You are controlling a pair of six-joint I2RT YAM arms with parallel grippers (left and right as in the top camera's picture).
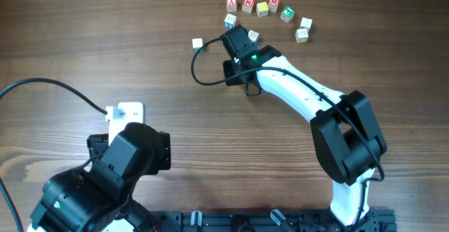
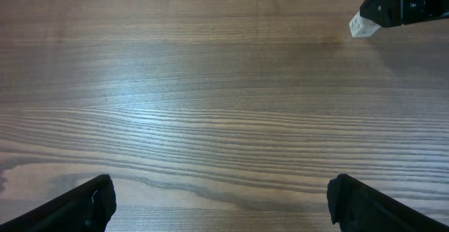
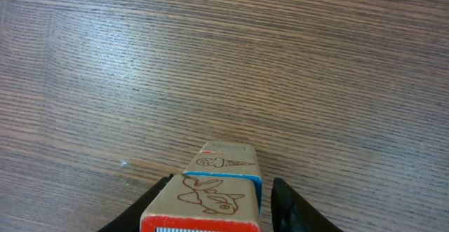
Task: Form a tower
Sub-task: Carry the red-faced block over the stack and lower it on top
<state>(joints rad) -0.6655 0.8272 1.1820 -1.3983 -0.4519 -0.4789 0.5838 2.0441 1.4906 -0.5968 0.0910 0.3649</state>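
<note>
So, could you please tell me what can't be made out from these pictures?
Tower: hidden under the right gripper in the overhead view; cut off by the bottom edge in the right wrist view, so its top face is unreadable.
Grip: whether the fingers touch the tower, since the same edge cuts them off.
Loose cubes: letters too small in the overhead view.
</note>
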